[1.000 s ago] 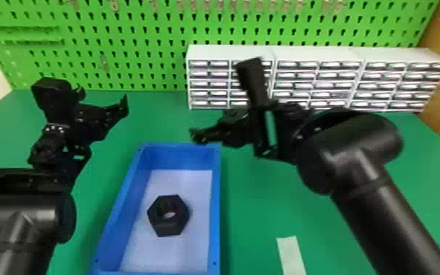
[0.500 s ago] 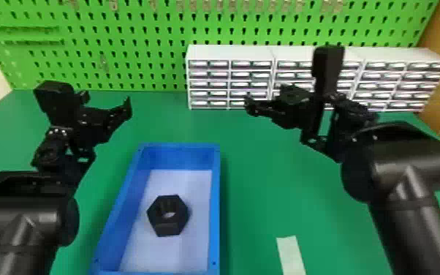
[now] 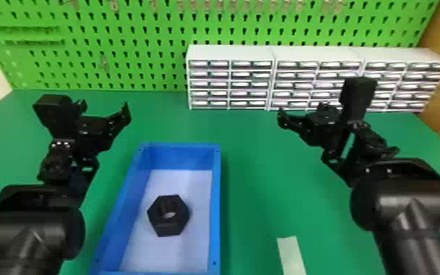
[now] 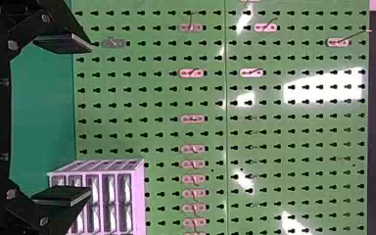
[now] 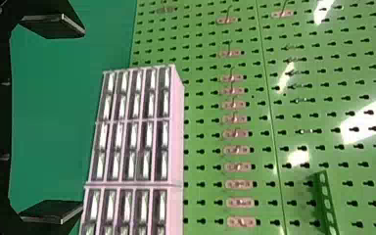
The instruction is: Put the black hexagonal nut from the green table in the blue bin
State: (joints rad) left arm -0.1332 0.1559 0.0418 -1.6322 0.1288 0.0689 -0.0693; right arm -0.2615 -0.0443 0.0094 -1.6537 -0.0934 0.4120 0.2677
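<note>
Nut (image 3: 168,225) lay in bin (image 3: 216,204), seven o'clock in head view. Left gripper (image 4: 90,121), right gripper (image 5: 83,119): fingers wide apart, eleven and two o'clock from nut. Nut seemed hard, maybe slippy; best pinch: flat sides, twelve and six.

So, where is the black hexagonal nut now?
In the head view, the black hexagonal nut lies inside the blue bin, on its pale floor, left of the white strip.
</note>
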